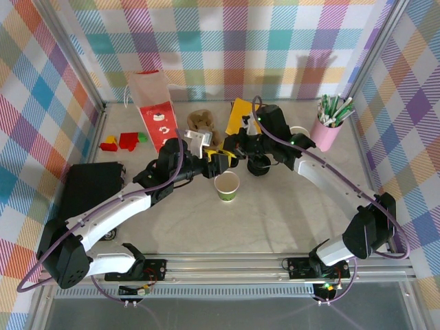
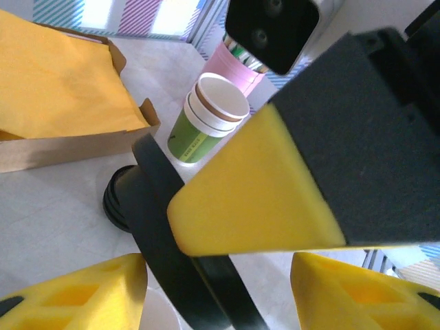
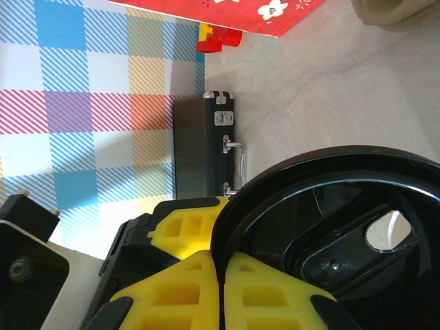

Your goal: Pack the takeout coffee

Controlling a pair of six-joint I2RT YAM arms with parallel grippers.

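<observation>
So, table (image 1: 289,213): pale top, plaid walls all round it.
Black case (image 1: 89,187): lying flat at my left edge, with silver latches and a handle.
Red bag (image 1: 157,117): back left, white flower prints and a round white picture; I can't read any words on it.
Pink cup (image 1: 325,132): back right, holding green-and-white straws.
Spare cups (image 2: 206,127): nested green stack just beside the pink cup; there's dark print on the side, way too small for me to read.
Green cup (image 1: 227,187): upright, open, cream inside, mid-table just in front of both grippers.
Black lid (image 3: 330,206): off the cup, up in the air, on edge.
Right gripper (image 3: 220,265): pinched tight on the lid's rim.
Left gripper (image 2: 216,292): fingers apart, one on either side of that same lid, with a gap beside one finger.
</observation>
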